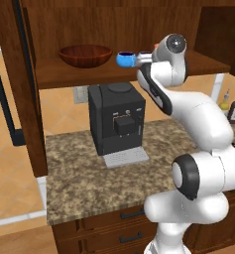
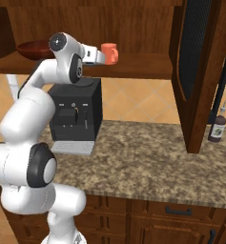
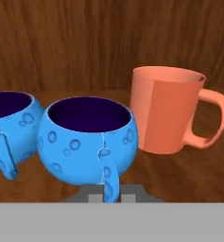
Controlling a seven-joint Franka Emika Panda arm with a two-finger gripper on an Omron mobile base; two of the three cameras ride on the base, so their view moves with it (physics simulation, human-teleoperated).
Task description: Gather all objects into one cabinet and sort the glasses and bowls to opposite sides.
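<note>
On the shelf of the reddish-brown wall cabinet (image 1: 64, 74) the wide brown bowl (image 1: 85, 54) stands at the left. To its right come two bright-blue cups (image 3: 9, 127) (image 3: 90, 139), then the orange mug (image 3: 168, 111) (image 2: 109, 52). All stand upright, and the nearer cup almost touches the mug. My gripper (image 3: 108, 194) reaches into the cabinet at shelf height, and its fingers sit close on either side of the nearer cup's handle. In the left base view one blue cup (image 1: 124, 59) shows just left of my hand.
A black coffee machine (image 1: 116, 119) stands on the speckled counter (image 1: 79, 168) right under the shelf. The cabinet doors (image 2: 200, 71) hang open on both sides. A yellow bottle and a dark bottle stand at the counter's right end. Drawers with black handles (image 2: 179, 210) run below.
</note>
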